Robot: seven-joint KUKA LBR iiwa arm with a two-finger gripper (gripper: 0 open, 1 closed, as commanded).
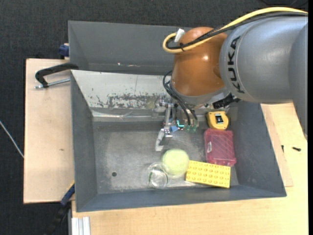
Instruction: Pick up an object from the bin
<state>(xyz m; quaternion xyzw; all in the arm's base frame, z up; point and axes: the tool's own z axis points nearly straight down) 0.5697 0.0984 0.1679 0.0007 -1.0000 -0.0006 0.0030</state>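
While the gripper (164, 136) hangs over the bin (80, 131), its spread impossible to tell, a yellow-green ball (175, 161) lies just below it in view, beside a clear cup (157, 176) and yellow brick plate (208, 174) by the front wall; bare floor opens leftward.

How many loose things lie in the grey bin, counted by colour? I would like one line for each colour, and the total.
Yellow: 2, the tape measure and the studded plate
Yellow-green: 1, the ball
Pink: 1, the box
Clear: 1, the cup
Total: 5
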